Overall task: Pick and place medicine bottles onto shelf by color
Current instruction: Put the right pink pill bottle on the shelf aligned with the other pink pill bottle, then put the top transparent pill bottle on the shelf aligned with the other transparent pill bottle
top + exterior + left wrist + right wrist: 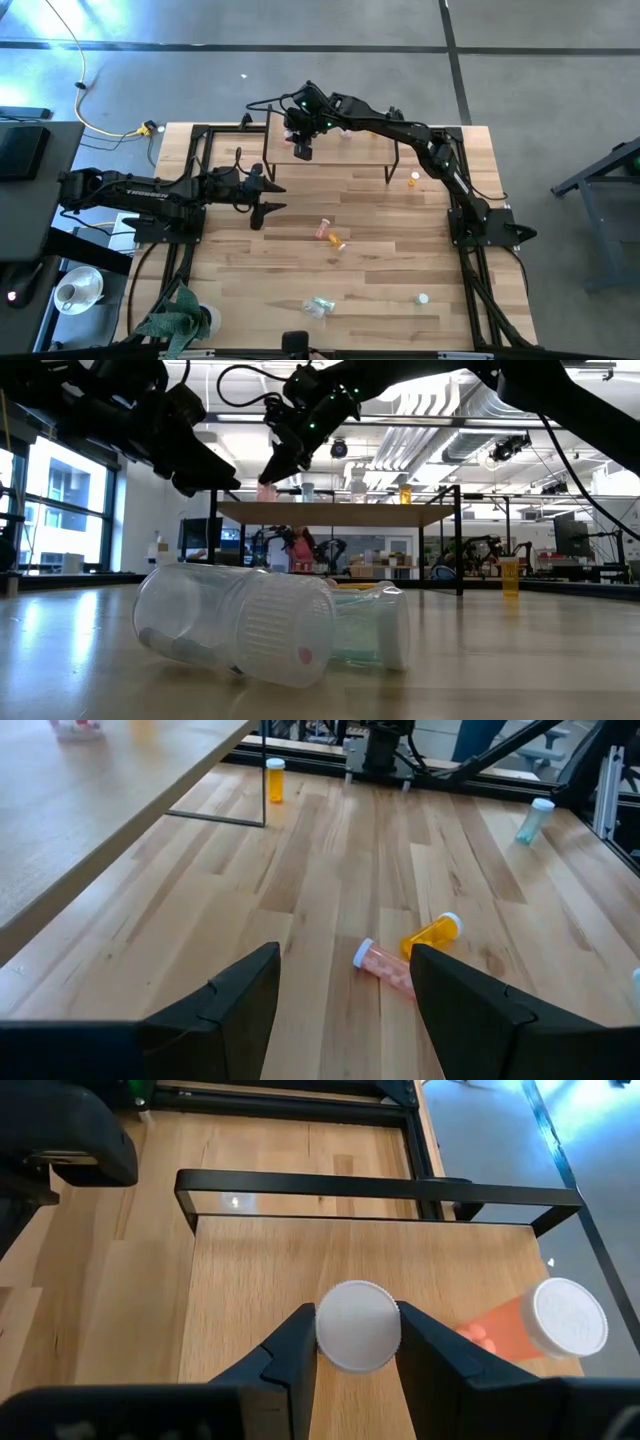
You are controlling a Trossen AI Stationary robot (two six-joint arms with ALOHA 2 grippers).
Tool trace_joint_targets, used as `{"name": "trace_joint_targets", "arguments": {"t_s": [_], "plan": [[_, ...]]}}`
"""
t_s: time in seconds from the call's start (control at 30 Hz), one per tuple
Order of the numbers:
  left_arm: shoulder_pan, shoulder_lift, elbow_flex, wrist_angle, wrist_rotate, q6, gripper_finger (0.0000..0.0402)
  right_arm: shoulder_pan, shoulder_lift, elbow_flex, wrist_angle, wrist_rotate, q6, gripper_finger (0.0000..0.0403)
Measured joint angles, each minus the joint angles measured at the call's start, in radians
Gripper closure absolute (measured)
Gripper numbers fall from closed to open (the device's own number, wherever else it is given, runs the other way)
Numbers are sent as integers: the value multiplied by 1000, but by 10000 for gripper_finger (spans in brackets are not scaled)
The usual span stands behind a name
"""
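White cap of a bottle (358,1325) sat clamped between the right gripper (357,1342) fingers, over the shelf (260,1270) top; body colour hidden under the cap from wrist cam. Red-pink bottle (535,1325) stood just beside it on the shelf, right side of the wrist frame. In the high view I had the right gripper (303,148) at upper centre, over the shelf's left end. Left gripper (345,1010) waited w/ fingers apart, left-centre of the high view, above the table (400,250), holding nothing. Mid-table: pink bottle (385,967) and orange bottle (432,933) lay on their sides, touching. Another orange bottle (275,780) stood upright by the shelf leg. Pale green bottle (532,820) stood upper right in the left wrist frame. Clear bottle (240,622) lay on its side close to the low cam, lower left.
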Motion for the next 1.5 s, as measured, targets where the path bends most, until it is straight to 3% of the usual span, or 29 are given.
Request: {"name": "trace_joint_targets", "arguments": {"t_s": [0.57, 0.9, 1.5], "plan": [[0, 0, 0, 0, -4, 0, 188, 0, 2, 0, 14, 3, 3, 298], [1, 0, 0, 0, -4, 0, 188, 1, 4, -2, 13, 27, 3, 238], [1, 0, 0, 0, -4, 0, 188, 2, -29, 2, 7, 49, 30, 234]]}}
